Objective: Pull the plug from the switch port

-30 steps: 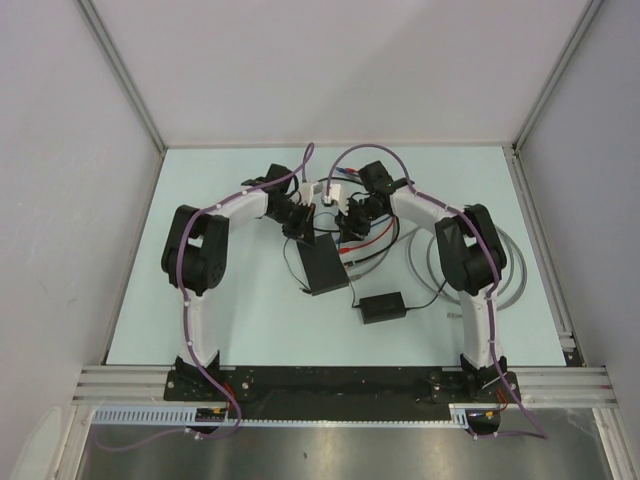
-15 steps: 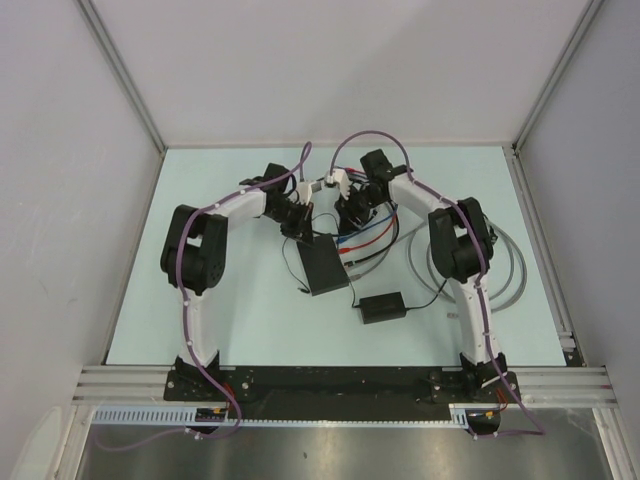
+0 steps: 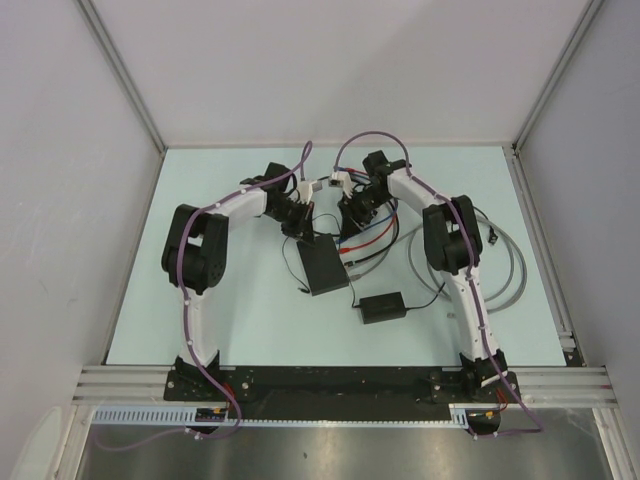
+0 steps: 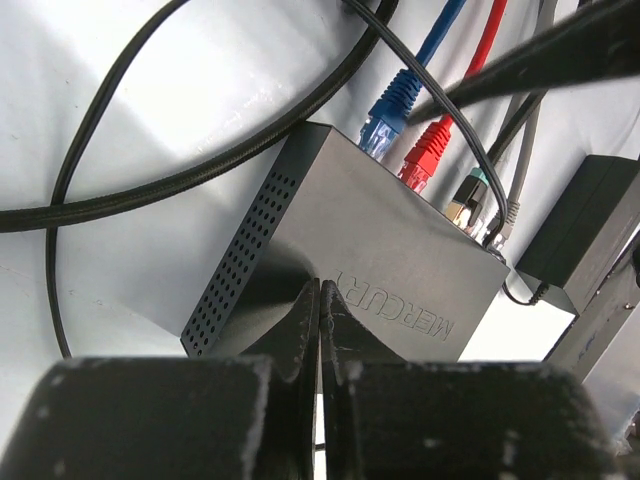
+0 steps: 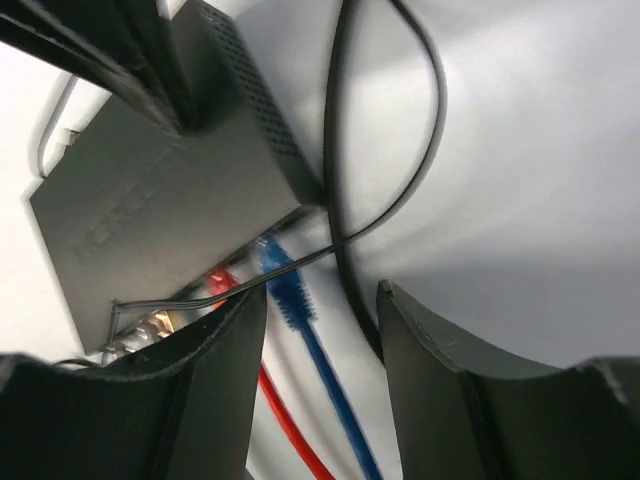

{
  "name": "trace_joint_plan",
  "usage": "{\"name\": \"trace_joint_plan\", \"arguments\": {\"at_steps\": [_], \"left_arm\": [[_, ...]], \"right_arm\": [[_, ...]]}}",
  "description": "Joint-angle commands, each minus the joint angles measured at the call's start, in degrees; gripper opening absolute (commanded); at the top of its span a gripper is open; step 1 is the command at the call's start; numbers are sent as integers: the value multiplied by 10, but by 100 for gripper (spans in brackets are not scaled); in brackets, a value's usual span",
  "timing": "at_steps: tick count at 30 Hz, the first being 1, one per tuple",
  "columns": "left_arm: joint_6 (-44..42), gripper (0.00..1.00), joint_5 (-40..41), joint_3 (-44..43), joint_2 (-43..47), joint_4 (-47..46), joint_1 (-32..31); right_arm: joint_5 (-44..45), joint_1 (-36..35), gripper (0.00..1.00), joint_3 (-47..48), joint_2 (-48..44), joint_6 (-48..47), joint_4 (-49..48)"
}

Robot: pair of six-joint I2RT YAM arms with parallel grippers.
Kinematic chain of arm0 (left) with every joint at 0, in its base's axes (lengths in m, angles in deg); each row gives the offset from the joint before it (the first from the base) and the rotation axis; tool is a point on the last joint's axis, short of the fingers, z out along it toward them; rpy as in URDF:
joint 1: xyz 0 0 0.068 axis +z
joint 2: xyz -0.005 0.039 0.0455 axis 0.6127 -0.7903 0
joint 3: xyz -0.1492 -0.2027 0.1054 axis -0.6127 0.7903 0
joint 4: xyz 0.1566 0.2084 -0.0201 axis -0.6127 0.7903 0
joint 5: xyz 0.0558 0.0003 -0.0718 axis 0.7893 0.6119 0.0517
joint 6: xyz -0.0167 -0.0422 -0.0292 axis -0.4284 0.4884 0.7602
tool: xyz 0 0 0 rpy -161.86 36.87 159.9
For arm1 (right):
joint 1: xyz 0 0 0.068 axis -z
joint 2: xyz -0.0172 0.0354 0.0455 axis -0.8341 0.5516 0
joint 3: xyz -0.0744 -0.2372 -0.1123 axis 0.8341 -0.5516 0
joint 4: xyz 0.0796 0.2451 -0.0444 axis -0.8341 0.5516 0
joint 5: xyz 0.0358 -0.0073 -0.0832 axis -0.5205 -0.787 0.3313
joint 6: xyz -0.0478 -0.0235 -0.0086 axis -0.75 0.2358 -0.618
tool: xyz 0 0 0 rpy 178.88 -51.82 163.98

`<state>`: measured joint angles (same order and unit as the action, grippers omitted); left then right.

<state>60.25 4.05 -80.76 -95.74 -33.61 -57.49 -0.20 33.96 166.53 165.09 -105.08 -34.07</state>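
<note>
Right arm (image 3: 455, 240) swung inward, jaws open over blue plug (image 5: 288, 290); left jaws closed above switch (image 4: 380, 260).

A pale blue-white table (image 3: 230, 320) carries a small black power-adapter brick (image 3: 381, 306), lying flat near the middle, a little toward the near edge. A thin black cord (image 3: 432, 292) leaves the brick's right end and curves away. Loops of grey cable (image 3: 517, 272) lie on the right side of the table, well apart from the brick. White walls (image 3: 340, 70) close in three sides. An aluminium rail (image 3: 120, 380) runs along the near edge.
</note>
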Motion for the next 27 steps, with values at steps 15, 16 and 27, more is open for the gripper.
{"name": "trace_joint_plan", "arguments": {"at_steps": [15, 16, 27], "left_arm": [[-24, 0, 32, -4, -18, 1, -2], [-25, 0, 32, -4, -19, 2, -3], [-26, 0, 34, -5, -23, 2, -4]], "right_arm": [[-92, -1, 47, 103, 98, 15, 134], [-93, -1, 46, 105, 101, 18, 136], [-115, 9, 39, 108, 101, 33, 143]]}}
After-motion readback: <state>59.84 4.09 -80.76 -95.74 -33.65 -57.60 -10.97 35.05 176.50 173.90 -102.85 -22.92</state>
